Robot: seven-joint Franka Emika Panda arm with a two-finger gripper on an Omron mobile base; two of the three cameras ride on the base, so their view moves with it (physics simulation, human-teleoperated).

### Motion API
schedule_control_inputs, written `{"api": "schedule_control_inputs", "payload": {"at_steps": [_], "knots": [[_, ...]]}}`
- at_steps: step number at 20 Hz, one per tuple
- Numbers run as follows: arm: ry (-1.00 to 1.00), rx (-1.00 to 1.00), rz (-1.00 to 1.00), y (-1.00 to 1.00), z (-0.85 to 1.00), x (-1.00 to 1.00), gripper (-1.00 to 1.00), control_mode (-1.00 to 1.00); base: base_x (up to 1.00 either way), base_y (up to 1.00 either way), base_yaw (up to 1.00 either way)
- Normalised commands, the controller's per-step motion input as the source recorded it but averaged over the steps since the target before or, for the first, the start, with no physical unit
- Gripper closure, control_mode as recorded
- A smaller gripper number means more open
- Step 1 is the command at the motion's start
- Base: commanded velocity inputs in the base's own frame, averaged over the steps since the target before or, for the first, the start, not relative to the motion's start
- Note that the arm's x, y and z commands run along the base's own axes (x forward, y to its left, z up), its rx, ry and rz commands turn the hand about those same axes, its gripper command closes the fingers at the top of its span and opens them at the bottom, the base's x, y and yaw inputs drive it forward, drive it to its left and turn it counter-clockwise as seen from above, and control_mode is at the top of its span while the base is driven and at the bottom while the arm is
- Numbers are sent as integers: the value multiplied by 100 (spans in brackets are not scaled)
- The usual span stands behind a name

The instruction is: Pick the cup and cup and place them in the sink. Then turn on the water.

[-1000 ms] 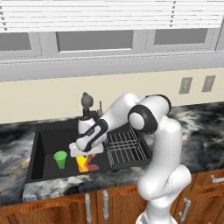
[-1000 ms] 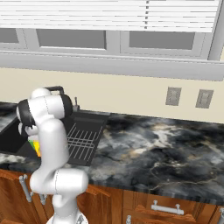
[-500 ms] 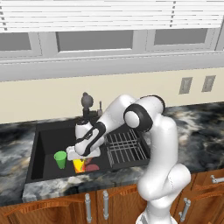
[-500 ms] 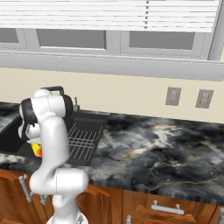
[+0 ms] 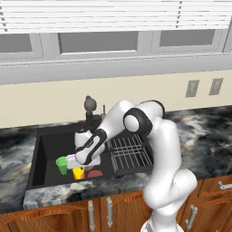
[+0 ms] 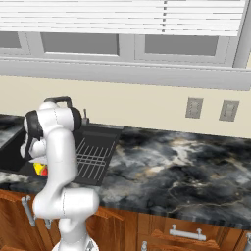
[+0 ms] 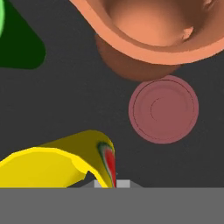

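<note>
Over the black sink (image 5: 45,154), we see the gripper (image 5: 76,166) low near the front wall, jaws clamped on the rim of the yellow cup (image 5: 79,173). The green cup (image 5: 61,165) already stands upright just beside it on the basin floor. We judge both cups light, stiff and somewhat slick, best pinched at the rim. The tap (image 5: 89,110) at the back edge runs no water.

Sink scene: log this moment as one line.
gripper: shut on yellow cup | green cup: in sink | faucet: no water
</note>
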Motion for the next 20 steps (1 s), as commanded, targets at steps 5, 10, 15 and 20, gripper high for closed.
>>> {"api": "schedule_control_inputs", "payload": {"at_steps": [5,10,15,20], "knots": [[0,0,0,7,-13,2,100,-100,0,0,0],[0,0,0,3,-12,1,100,-100,0,0,0],[0,0,0,2,-11,1,100,-100,0,0,0],[0,0,0,0,-7,0,100,-100,0,0,0]]}}
